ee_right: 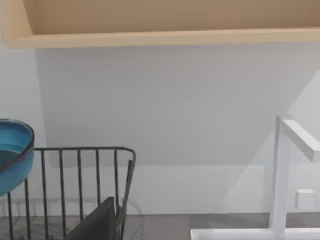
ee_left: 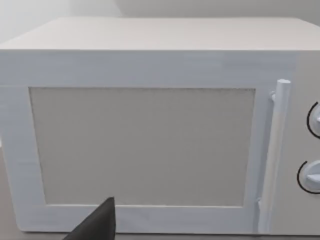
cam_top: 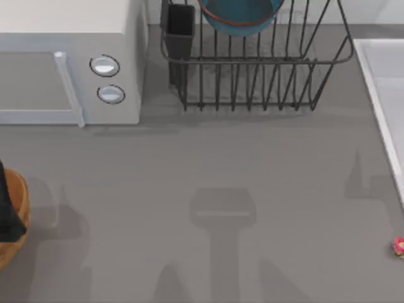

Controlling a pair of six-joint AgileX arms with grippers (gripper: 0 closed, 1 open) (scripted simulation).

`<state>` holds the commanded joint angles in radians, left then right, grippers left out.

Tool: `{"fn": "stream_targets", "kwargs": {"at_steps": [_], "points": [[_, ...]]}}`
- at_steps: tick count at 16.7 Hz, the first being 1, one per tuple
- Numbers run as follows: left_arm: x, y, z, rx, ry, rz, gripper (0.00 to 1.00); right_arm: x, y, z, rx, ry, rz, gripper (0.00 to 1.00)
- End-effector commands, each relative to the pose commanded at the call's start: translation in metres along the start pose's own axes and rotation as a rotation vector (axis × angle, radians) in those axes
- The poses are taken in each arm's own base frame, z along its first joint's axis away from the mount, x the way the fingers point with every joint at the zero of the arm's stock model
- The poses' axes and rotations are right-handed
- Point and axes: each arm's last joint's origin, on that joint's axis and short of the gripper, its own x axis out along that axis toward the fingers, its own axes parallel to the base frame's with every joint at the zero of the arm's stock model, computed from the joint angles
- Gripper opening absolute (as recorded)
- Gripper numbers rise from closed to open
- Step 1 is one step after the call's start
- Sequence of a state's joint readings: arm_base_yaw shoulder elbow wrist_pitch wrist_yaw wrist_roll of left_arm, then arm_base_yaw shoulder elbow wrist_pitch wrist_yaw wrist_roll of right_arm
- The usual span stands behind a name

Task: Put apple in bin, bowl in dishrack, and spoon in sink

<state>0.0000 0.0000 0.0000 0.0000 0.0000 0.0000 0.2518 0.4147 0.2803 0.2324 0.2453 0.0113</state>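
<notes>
Top view: the dishrack (cam_top: 252, 69) stands at the back of the grey counter (cam_top: 221, 164), right of centre, with its dark utensil cup (cam_top: 180, 28) at the rack's left corner. The bowl (cam_top: 240, 16) sits inside the dishrack, its blue body and reddish-brown rim showing between the upright bars; the upper part of the bowl is cut off by the frame edge. To the left of the dishrack stands the white box (cam_top: 69, 60) with two round knobs (cam_top: 105, 65) on its front face. The sink (cam_top: 386, 95) occupies the right edge of the counter as a pale basin with a raised rim; the visible part of its inside holds nothing. The spoon (cam_top: 399, 246) lies on the counter at the far right edge, in front of the sink and apart from it. The bin (cam_top: 14, 221) sits at the far left edge, partly cut off, with a dark arm part across it, so its contents cannot be determined. In the right wrist view, the bowl (ee_right: 12, 152) rests in the dishrack (ee_right: 85, 185), and the sink's white rim (ee_right: 295, 165) stands to the side. The state of either end effector cannot be determined.
</notes>
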Motion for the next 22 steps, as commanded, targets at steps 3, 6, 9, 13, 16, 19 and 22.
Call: {"fn": "stream_targets", "kwargs": {"at_steps": [3,6,9,13,16,19,22], "points": [[0.000,0.000,0.000,0.000,0.000,0.000,1.00,-0.022,-0.017,-0.039,-0.017,0.030,-0.010,1.00],[0.000,0.000,0.000,0.000,0.000,0.000,1.00,-0.031,-0.026,-0.069,-0.026,0.076,-0.011,1.00],[0.000,0.000,0.000,0.000,0.000,0.000,1.00,-0.033,-0.028,-0.079,-0.028,0.097,-0.009,1.00],[0.000,0.000,0.000,0.000,0.000,0.000,1.00,-0.033,-0.028,-0.078,-0.027,0.097,-0.008,1.00],[0.000,0.000,0.000,0.000,0.000,0.000,1.00,-0.032,-0.028,-0.075,-0.057,0.135,-0.006,1.00],[0.000,0.000,0.000,0.000,0.000,0.000,1.00,-0.027,-0.028,-0.066,-0.159,0.282,0.007,1.00],[0.000,0.000,0.000,0.000,0.000,0.000,1.00,-0.015,-0.028,-0.058,-0.303,0.535,0.056,1.00]]}}
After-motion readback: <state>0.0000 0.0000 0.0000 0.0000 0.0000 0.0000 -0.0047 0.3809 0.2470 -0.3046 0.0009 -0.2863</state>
